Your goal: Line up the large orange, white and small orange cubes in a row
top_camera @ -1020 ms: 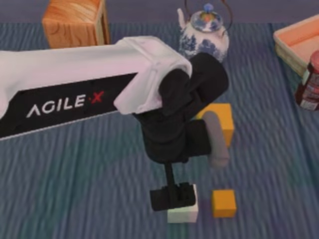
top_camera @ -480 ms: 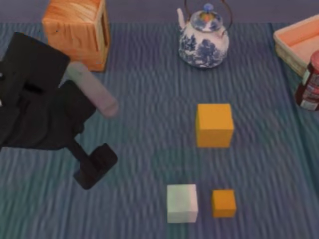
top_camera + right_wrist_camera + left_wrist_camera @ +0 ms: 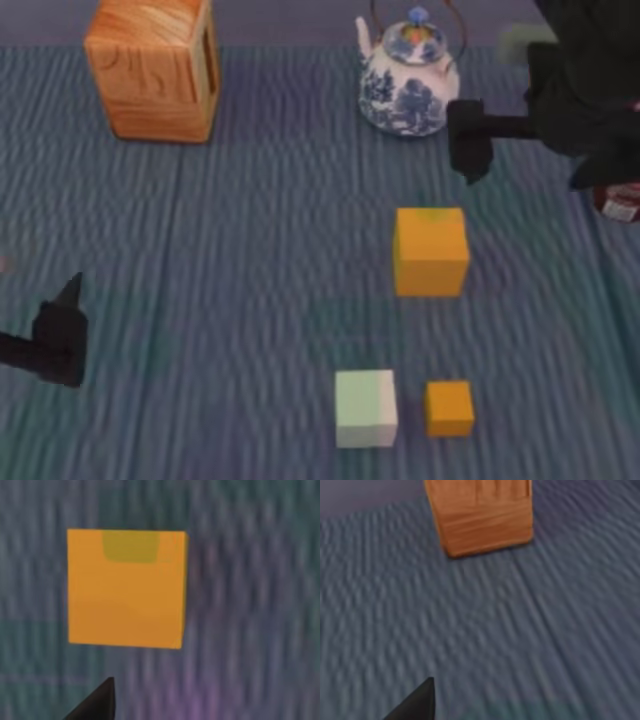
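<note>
The large orange cube (image 3: 431, 250) stands alone right of the table's centre, and it also fills the right wrist view (image 3: 127, 587). Near the front edge the white cube (image 3: 366, 407) and the small orange cube (image 3: 449, 408) sit side by side with a narrow gap between them. My right gripper (image 3: 468, 140) hangs open behind the large orange cube, reaching in from the back right; one dark fingertip (image 3: 102, 700) shows. At the far left edge my left gripper (image 3: 58, 338) is open and empty, with one fingertip (image 3: 422, 700) in its wrist view.
A wood-grain box (image 3: 152, 68) stands at the back left, also seen as the wood-grain box (image 3: 482, 515) from the left wrist. A blue-and-white teapot (image 3: 408, 75) is at the back centre. A red jar (image 3: 618, 200) peeks out under the right arm.
My left gripper let go of the white cube and the arm swept back to the left edge. The right arm has come in from the back right, behind the large orange cube.
</note>
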Motion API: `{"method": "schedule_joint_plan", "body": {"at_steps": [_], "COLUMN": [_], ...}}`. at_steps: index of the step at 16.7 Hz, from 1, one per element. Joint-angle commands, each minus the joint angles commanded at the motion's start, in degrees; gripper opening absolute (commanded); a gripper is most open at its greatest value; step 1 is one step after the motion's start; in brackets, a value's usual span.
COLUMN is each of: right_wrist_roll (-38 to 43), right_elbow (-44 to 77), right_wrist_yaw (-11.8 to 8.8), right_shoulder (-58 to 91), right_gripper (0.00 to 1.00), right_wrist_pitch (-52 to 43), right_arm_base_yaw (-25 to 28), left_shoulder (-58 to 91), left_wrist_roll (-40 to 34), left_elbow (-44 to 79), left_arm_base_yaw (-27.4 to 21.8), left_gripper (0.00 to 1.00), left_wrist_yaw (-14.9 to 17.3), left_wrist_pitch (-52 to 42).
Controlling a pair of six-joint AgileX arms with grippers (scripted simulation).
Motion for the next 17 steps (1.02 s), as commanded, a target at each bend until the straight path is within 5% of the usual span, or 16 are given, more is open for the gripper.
{"method": "schedule_joint_plan", "body": {"at_steps": [8,17], "right_wrist_roll": [6.5,6.7], "right_elbow": [25.9,25.3], "right_wrist_yaw": [0.1,0.1], "right_shoulder": [26.1,28.1], "right_gripper": [1.00,1.00], "right_wrist_pitch": [-14.6,-13.0], "right_arm_base_yaw": [6.0,6.2], "left_shoulder": [-26.1,-27.6], "left_wrist_roll": [-8.2,-8.7], "left_elbow": [-18.4,-19.6], "left_arm_base_yaw": [11.8,12.5], "left_gripper": [1.00,1.00], "left_wrist_yaw": [0.3,0.3], "left_wrist_pitch": [15.2,16.2]}}
